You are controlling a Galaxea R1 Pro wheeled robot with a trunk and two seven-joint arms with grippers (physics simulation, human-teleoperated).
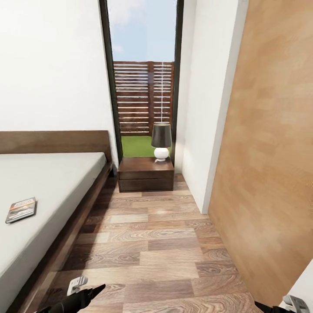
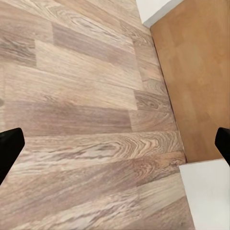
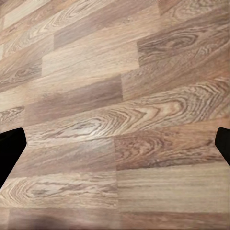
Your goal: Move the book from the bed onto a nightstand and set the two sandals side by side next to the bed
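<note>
Book on bed, ahead-left of left gripper, nearer arm; both grippers released, right gripper too.

Left hand fingers spread wide over wood floor

Head view. Left gripper low at the near edge, over the floor, just right of the bed frame. Right gripper at the near right corner, below the door.

Book on the mattress, ahead and left of the left gripper, near the bed's left side in view.

Nightstand far ahead, between the two grippers' lines, right of the headboard, against the window. Lamp on its right rear part.

Wall right of the nightstand; door nearer, ahead of the right gripper.

Both wrist views: fingers spread wide above the floor.
</note>
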